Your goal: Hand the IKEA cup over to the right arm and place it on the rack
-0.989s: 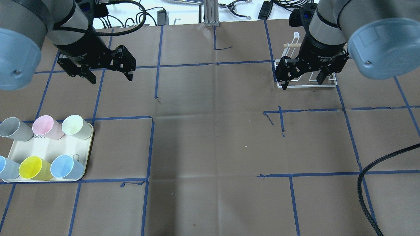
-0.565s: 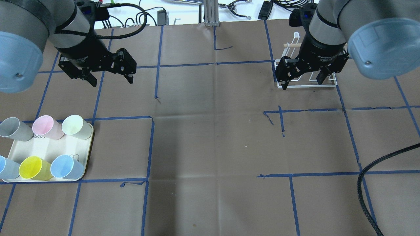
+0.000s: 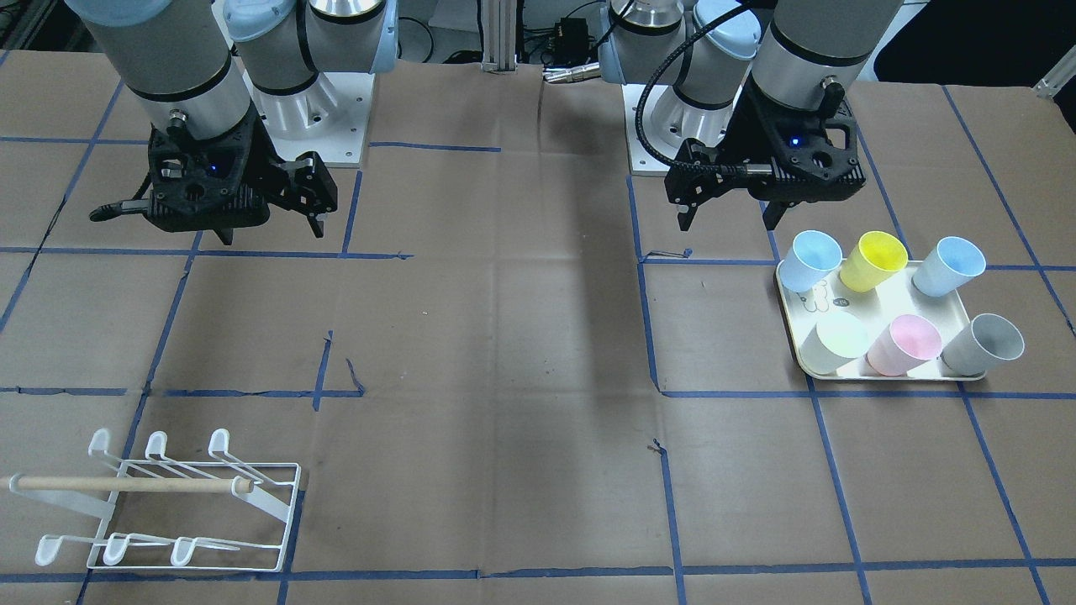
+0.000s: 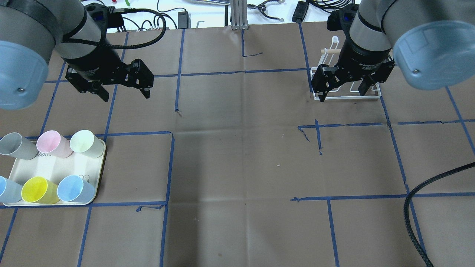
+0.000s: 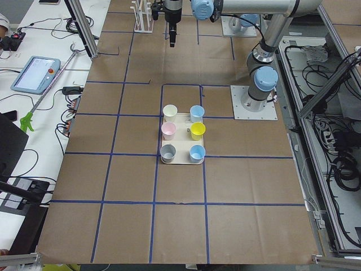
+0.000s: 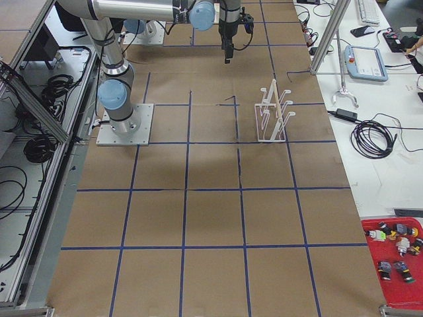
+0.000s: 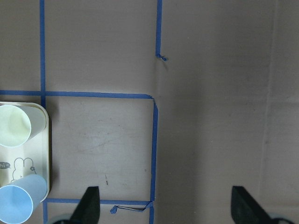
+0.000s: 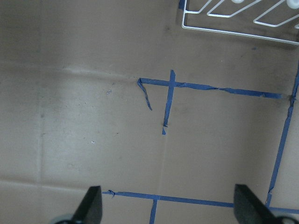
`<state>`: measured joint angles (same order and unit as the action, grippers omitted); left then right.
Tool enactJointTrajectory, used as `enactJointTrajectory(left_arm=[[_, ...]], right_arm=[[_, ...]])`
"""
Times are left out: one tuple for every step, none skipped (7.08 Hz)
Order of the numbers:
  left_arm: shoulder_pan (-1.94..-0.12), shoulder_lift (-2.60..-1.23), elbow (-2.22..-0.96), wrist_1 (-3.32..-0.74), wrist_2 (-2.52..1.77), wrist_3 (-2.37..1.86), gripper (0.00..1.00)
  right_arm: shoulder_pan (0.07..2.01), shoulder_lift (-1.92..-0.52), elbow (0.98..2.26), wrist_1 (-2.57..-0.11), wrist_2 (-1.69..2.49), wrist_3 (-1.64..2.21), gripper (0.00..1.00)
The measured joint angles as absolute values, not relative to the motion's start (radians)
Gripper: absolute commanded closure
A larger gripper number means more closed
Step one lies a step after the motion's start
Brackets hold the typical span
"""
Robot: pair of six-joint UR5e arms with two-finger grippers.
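Papered table (image 4: 237, 159) was shown with upright cups (image 4: 83, 142) set to the left of the left gripper (image 4: 126, 94), spread and empty, as was the farther right gripper (image 4: 342, 94).

Table (image 4: 237, 163) covered in brown paper, divided into squares by blue tape lines (image 4: 169, 167). A cream tray (image 4: 52, 167) is set near one end; a teach pendant (image 5: 35, 73) and red bin (image 6: 396, 261) are placed alongside.

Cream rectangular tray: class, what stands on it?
Six plastic cups stand on the cream tray: grey cup, pink cup, pale green cup, light blue cup, yellow cup, second light blue cup. They hide part of its printed drawing.
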<state>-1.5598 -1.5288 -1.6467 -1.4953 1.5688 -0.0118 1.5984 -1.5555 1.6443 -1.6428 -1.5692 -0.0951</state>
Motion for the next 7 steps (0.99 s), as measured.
enactJointTrajectory(left_arm=[[-1.557,-1.522,-1.665,-1.491,1.571,0.005,0.0],[-1.55,-1.515,-1.683,-1.488,1.574,0.021,0.0],[-1.522,-1.508,-1.694,-1.487,1.577,0.053,0.0],[-1.459,-1.504,-1.7,-1.489,1.578,0.11,0.0],[-1.371,-1.503,-1.708,-1.491,1.577,0.184,0.01],[-1.286,-1.504,-1.726,-1.488,1.575,0.264,0.01],[-1.225,-1.505,-1.752,-1.469,1.574,0.334,0.01]], right_arm=[[1.598,-1.555,1.644,-1.643,-1.568,-0.095,0.0],[1.598,-1.555,1.644,-1.643,-1.567,-0.095,0.0],[1.598,-1.555,1.644,-1.643,-1.567,-0.095,0.0],[1.598,-1.555,1.643,-1.643,-1.566,-0.095,0.0],[1.598,-1.555,1.642,-1.642,-1.567,-0.095,0.0],[1.598,-1.554,1.641,-1.643,-1.567,-0.095,0.0],[1.598,-1.551,1.641,-1.643,-1.568,-0.095,0.0]])
